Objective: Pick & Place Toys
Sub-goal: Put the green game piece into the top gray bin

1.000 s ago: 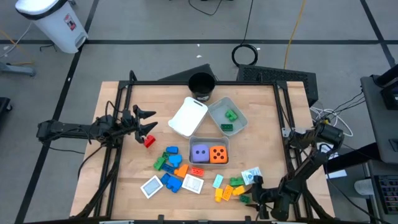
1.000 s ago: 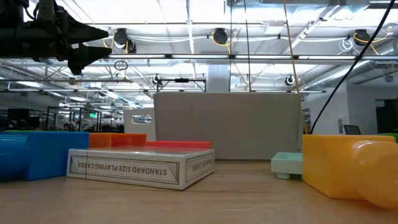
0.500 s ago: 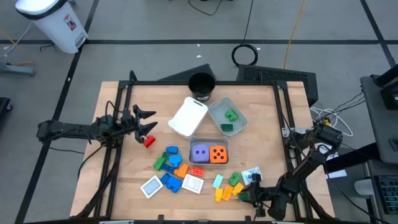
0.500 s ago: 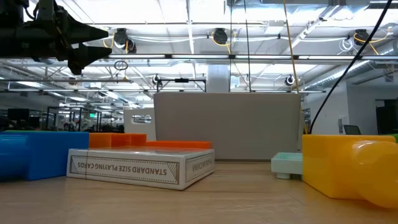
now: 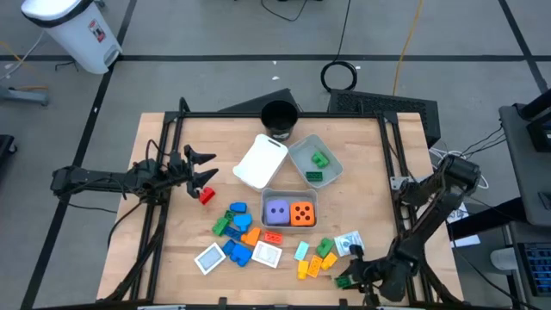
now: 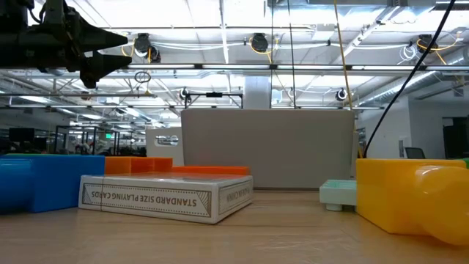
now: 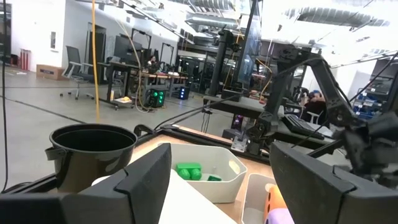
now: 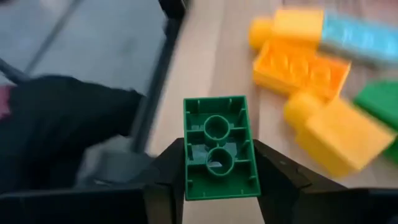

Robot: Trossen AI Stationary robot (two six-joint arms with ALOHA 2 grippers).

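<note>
My right gripper [image 5: 347, 281] hovers over the near right corner of the table, shut on a small green block [image 8: 217, 148]. Just beyond it lie yellow blocks [image 8: 300, 68], a green block [image 5: 325, 248] and a light blue block [image 5: 301, 251]. More toys are heaped at the near middle: coloured blocks [image 5: 234, 226] and flat white tiles [image 5: 266, 255]. The purple die [image 5: 276, 211] and the orange die [image 5: 301, 213] sit in a translucent tray. My left gripper [image 5: 209, 167] waits open above the table's left side, over a red block [image 5: 207, 195]. My right gripper pinches the green block by its two long sides [image 8: 188, 155], one finger [image 8: 163, 171] on each. The block's hollow underside faces the wrist camera. The fingers slant downward from the table's right side. The block is lifted clear of the table.
A grey tray [image 5: 330, 172] with two green blocks, a white tray [image 5: 260, 161] and a black cup [image 5: 278, 116] stand at the far middle. The black frame rails [image 5: 392, 164] run along both sides of the table. The table's near edge lies close under my right gripper.
My right gripper has risen from the cluster of blocks at the near right and drawn slightly toward the near edge. The green block has come up with it, off the table. The green block beside the yellow ones has turned and shifted slightly; the other toys lie about where they were.
</note>
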